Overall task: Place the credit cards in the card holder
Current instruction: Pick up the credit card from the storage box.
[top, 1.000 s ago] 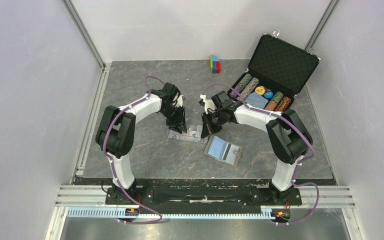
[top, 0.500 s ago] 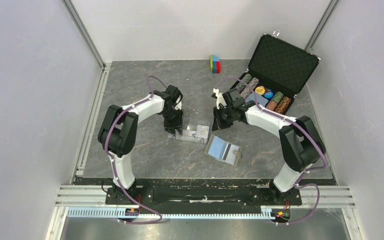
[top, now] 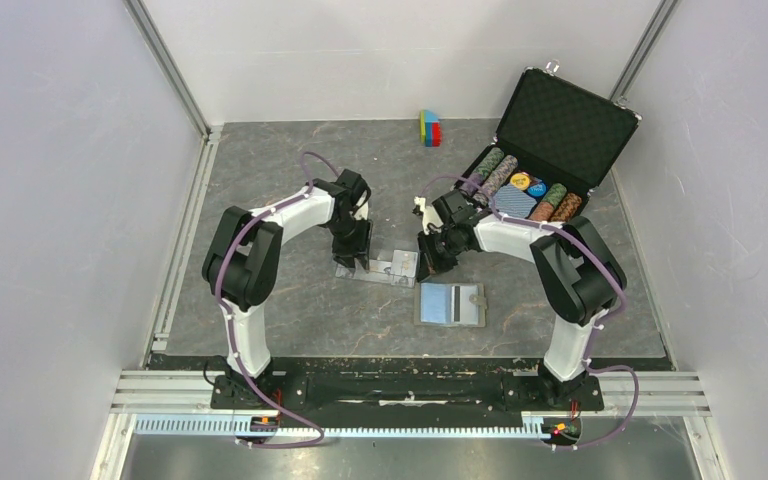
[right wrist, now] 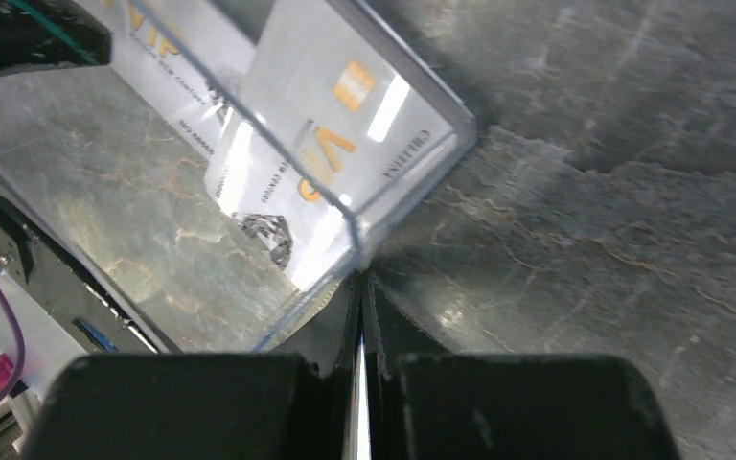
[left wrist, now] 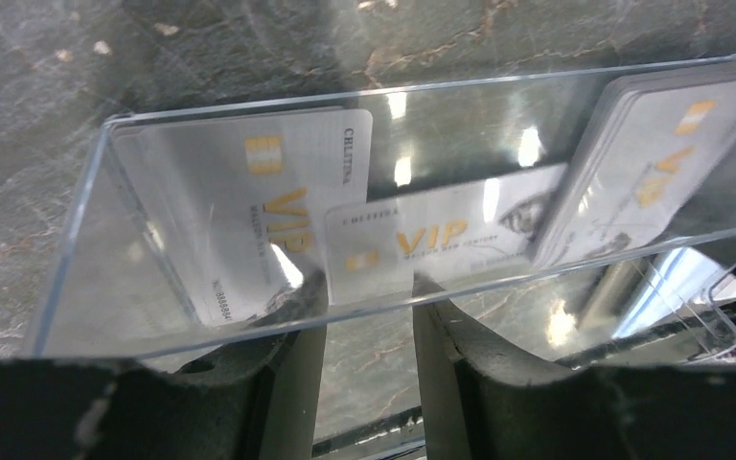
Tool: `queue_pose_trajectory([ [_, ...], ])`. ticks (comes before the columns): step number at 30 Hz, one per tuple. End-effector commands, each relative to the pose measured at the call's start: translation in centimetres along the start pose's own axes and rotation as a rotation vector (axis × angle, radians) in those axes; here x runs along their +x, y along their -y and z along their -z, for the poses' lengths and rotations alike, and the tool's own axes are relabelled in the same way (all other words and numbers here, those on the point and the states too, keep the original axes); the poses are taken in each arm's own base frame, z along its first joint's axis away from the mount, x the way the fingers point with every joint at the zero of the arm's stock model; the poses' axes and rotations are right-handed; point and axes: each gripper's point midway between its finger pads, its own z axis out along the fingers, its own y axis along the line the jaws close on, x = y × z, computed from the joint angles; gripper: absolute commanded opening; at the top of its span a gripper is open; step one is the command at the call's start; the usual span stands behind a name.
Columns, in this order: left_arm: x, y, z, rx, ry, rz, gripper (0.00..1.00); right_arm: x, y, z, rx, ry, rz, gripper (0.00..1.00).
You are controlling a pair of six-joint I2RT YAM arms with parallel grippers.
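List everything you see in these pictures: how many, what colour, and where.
credit cards: several, white with gold print, in the clear case
clear case: one, transparent, table centre
card holder: one, grey with blue lining, open, just nearer than the case
briefcase: one, black, open, far right
poker chips: several rows, mixed colours, in the briefcase
block: one, multicoloured, far edge
table: one, dark grey marbled
left gripper: black, open, at the case's left part
right gripper: black, pinched shut on the case's right corner
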Motion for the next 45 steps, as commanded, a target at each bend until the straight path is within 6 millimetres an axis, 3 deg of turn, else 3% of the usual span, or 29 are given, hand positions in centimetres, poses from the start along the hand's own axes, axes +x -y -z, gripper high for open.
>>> queue_pose_trajectory([
  [1,-1.6,2.4,-0.7,0.093,0.046,-0.004,0.45,-2.0,-2.2,0.0,-0.090,0.047,0.041,0.00],
  [8,-2.3,4.5,0.7,0.195,0.089,0.005,0.42,-2.0,-2.3,0.1,-0.098,0.051,0.043,0.00],
  [21,-2.7,6.5,4.1,0.268,0.152,-0.006,0.35,-1.5,-2.2,-0.2,-0.102,0.039,0.041,0.00],
  [35,-1.6,8.7,3.6,0.289,0.127,-0.075,0.30,-1.2,-2.1,-0.2,-0.100,0.035,0.039,0.00],
  [45,-1.9,10.6,5.2,0.299,0.184,-0.126,0.29,-1.0,-2.1,-0.1,-0.100,0.032,0.039,0.00],
])
